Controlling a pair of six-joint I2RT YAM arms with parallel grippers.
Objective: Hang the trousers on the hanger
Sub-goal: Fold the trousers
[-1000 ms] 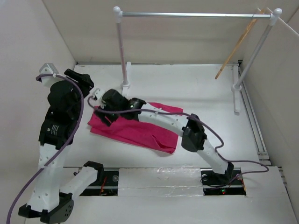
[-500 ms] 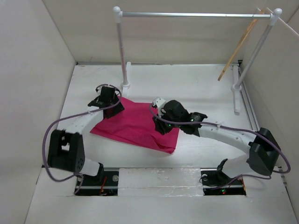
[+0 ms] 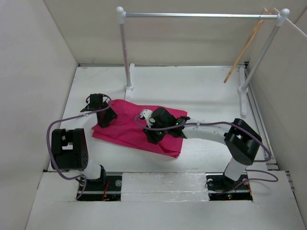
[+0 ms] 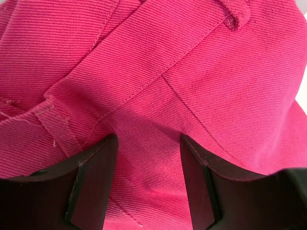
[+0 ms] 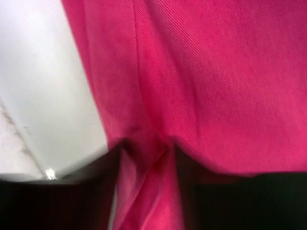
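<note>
The magenta trousers (image 3: 128,125) lie folded flat on the white table. My left gripper (image 3: 106,120) is at their left end. In the left wrist view its jaws (image 4: 148,140) stand apart, pressed down on flat seamed fabric (image 4: 158,62). My right gripper (image 3: 153,135) is on the middle of the trousers near their front edge. In the blurred right wrist view it (image 5: 146,146) pinches a raised fold of the fabric (image 5: 216,72). The tan wooden hanger (image 3: 242,49) hangs tilted from the right end of the rail, far from both grippers.
A silver rail (image 3: 201,15) on white posts (image 3: 126,52) spans the back of the table, with the left post's foot just behind the trousers. Beige walls enclose the left, back and right. Bare white table (image 5: 43,86) shows beside the fabric.
The left gripper has come down and slid toward the near side onto the trousers' left end. The right gripper has moved right from the trousers' left part to the middle and gathered a fold.
</note>
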